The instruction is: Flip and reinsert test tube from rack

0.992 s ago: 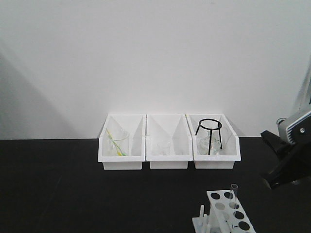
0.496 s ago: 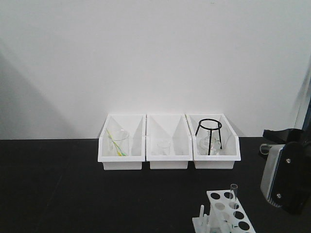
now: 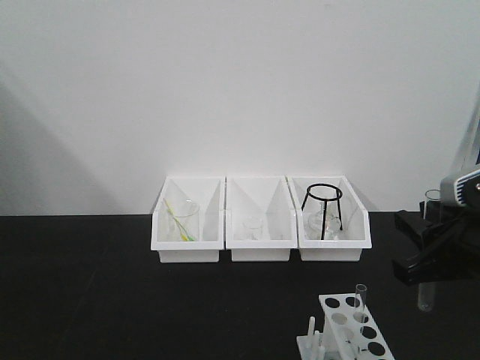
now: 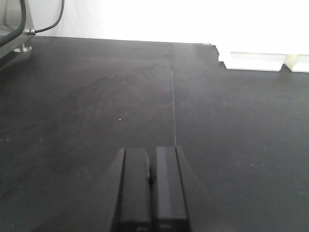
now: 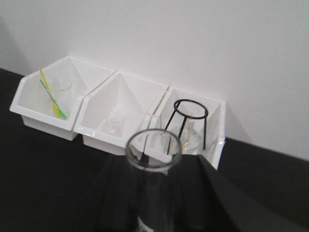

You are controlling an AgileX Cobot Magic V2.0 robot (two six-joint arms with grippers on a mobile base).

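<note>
The test tube stands upright in the front view, clamped by the right gripper at the right edge of the frame. Its open rim shows above the fingers and its rounded closed end below them. It hangs over the worktop just to the right of the rack and touches neither. Half a second earlier the wrist presented its flat side to this camera and sat lower; it is now back in profile. This suggests that the turning phase is over or nearly so, while reinsertion is not yet done. A second tube occupies one hole of the rack, and other holes appear free. The left wrist view shows the left gripper with its fingers pressed together on nothing, above the dark worktop. The right wrist view looks onto the rim of the held tube, with the dark fingers close against either side of the glass and three white bins beyond.
</note>
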